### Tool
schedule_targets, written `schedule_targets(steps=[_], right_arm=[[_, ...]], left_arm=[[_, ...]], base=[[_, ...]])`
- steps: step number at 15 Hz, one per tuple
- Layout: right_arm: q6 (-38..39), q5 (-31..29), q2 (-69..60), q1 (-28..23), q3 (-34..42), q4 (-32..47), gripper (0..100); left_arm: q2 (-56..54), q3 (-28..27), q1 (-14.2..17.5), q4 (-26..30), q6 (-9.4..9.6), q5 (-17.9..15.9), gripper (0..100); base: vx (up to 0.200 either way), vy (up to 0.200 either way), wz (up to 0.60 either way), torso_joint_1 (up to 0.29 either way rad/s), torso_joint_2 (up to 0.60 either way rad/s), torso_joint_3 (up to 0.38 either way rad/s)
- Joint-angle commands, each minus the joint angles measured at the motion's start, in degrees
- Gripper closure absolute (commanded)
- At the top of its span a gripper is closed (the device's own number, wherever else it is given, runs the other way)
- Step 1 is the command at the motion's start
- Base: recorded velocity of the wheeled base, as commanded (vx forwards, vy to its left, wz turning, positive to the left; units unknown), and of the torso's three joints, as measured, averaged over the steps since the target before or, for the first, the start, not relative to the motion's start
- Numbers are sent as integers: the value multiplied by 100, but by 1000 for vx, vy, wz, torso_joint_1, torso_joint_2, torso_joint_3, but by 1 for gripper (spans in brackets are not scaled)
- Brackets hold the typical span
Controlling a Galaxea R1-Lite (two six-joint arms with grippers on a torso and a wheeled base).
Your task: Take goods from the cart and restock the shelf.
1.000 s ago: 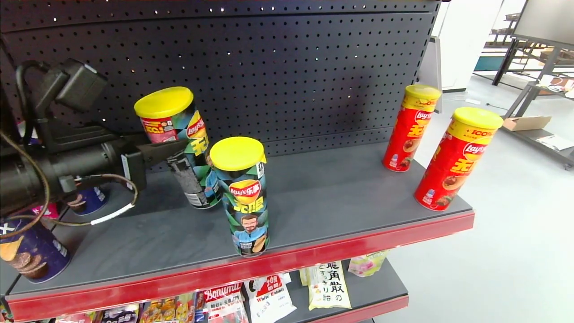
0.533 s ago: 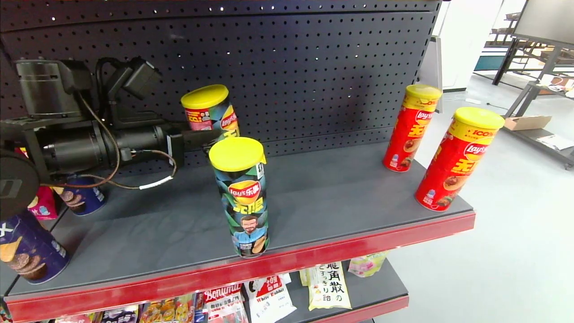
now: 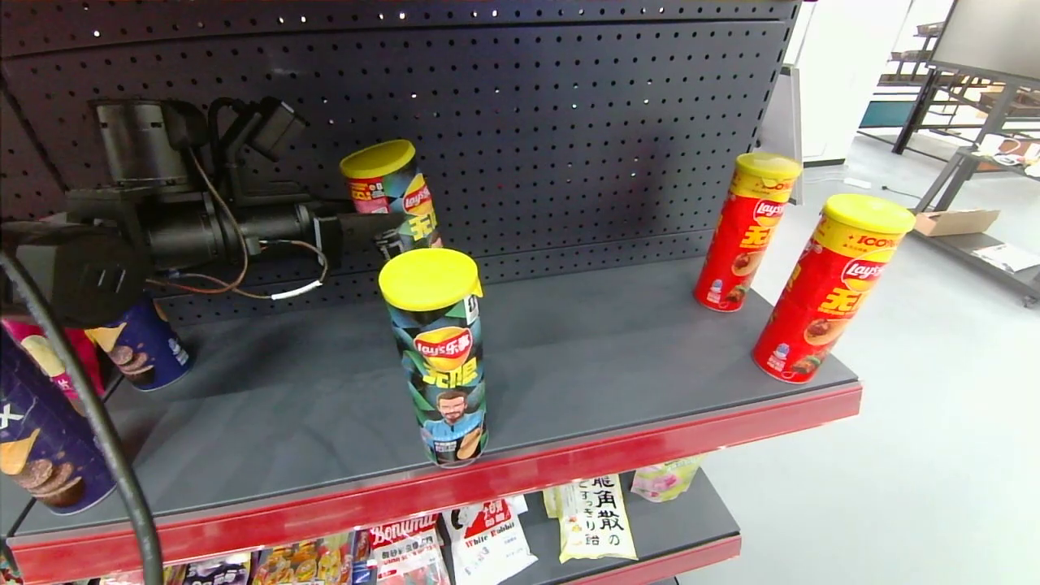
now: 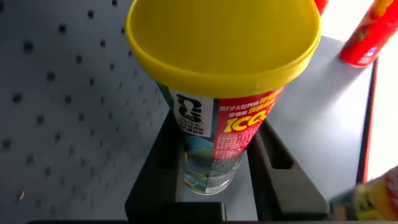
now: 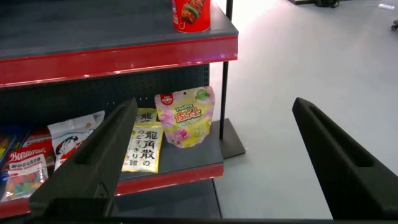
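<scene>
My left gripper [image 3: 396, 230] is shut on a green-and-blue chip can [image 3: 388, 188] with a yellow lid, holding it upright close to the pegboard at the back of the grey shelf [image 3: 585, 357]. The left wrist view has this can [image 4: 219, 93] between the two black fingers [image 4: 153, 177]; whether its base touches the shelf I cannot tell. A matching can [image 3: 439, 357] stands at the shelf's front edge, just in front of the held one. My right gripper [image 5: 217, 168] hangs open and empty, low down before the lower shelf.
Two red chip cans [image 3: 743, 231] [image 3: 829, 288] stand at the shelf's right end. Purple cans [image 3: 146, 345] [image 3: 41, 443] stand at the left. Snack bags [image 5: 186, 115] fill the lower shelf. Bare shelf lies between the middle and red cans.
My left arm carried the held can to the right and deeper toward the pegboard, now behind the front can. The other cans stayed put.
</scene>
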Motion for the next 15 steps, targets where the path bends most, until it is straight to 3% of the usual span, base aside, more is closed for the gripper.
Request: schedule_targets(steps=[1,3,5,6,8,12,15], right_arm=[[-1,1,-2,2,0,0,0],[-1,1,-2,2,0,0,0],[-1,1,-2,2,0,0,0],[-1,1,-2,2,0,0,0],[-1,1,-2,2,0,0,0],[-1,1,-2,2,0,0,0],[-1,1,-2,2,0,0,0]], left_arm=[[281,-223,51,-3,6,-330,100],[500,-477,236,41,226,-1200,100],[659,-521,297,23,410,-1270,100],[764,-530,420,41,814,-1411,100],[852,-530,473,50,1175,-1622,100],[940,-521,552,59,1421,-1833,100],[931,-513,552,59,1430,-2079,100]], base=[[0,0,0,0,0,0],[0,0,0,0,0,0],[0,0,0,0,0,0],[0,0,0,0,0,0],[0,0,0,0,0,0],[0,0,0,0,0,0],[0,0,0,0,0,0]])
